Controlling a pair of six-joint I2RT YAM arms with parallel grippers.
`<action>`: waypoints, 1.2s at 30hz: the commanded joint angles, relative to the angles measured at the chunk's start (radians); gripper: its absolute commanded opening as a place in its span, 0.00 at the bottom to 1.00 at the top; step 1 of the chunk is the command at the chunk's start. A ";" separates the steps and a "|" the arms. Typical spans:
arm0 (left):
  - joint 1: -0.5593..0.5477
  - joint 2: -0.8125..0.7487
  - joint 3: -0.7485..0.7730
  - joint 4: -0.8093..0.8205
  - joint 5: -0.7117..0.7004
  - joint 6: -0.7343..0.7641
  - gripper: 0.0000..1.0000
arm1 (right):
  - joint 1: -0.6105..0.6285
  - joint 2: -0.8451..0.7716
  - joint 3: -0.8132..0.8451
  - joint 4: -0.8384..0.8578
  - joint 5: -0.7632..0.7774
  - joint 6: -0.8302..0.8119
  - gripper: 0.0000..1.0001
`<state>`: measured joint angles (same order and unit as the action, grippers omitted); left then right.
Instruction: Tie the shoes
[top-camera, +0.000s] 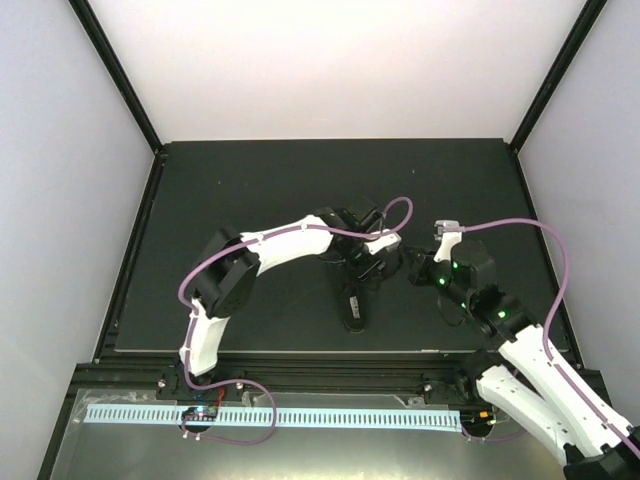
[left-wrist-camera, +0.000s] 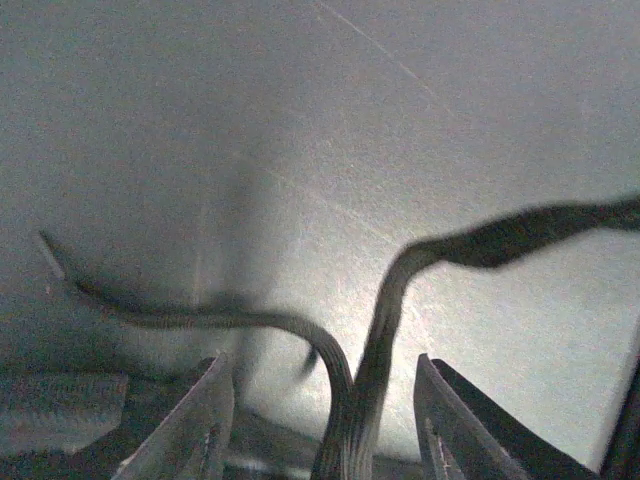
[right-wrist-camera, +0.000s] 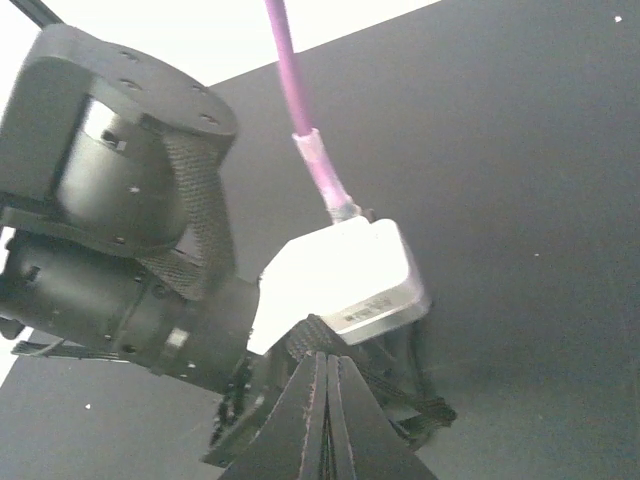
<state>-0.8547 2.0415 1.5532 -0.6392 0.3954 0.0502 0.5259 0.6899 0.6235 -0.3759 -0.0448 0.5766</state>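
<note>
The small black shoe (top-camera: 352, 300) lies on the black mat, toe toward the far edge. My left gripper (top-camera: 377, 258) hovers just over its laced top. In the left wrist view the gripper (left-wrist-camera: 320, 362) is open, and two thin black lace strands (left-wrist-camera: 385, 330) rise side by side between its fingers (left-wrist-camera: 205, 420) without being pinched. One strand bends left, the other right. My right gripper (top-camera: 415, 268) is close on the right. In the right wrist view it (right-wrist-camera: 325, 358) is shut, with a woven black lace (right-wrist-camera: 425, 408) coming out at its tips.
The black mat (top-camera: 250, 180) covers the table, inside white walls with black corner posts. The left arm's white wrist camera box (right-wrist-camera: 345, 275) and purple cable (right-wrist-camera: 300, 120) sit right in front of my right gripper. A pale perforated strip (top-camera: 300, 415) runs along the near edge.
</note>
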 joint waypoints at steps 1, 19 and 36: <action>-0.045 0.087 0.116 -0.140 -0.154 -0.028 0.49 | -0.004 -0.089 -0.028 -0.049 0.067 0.007 0.02; -0.123 0.148 0.155 -0.225 -0.240 -0.050 0.54 | -0.004 -0.298 -0.100 -0.074 0.041 0.030 0.02; -0.127 -0.254 -0.177 0.071 -0.288 -0.144 0.83 | -0.004 -0.280 -0.067 -0.170 0.165 0.033 0.02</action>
<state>-0.9951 1.9766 1.4609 -0.6666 0.1040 -0.0372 0.5259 0.4007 0.5278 -0.5282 0.0967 0.6189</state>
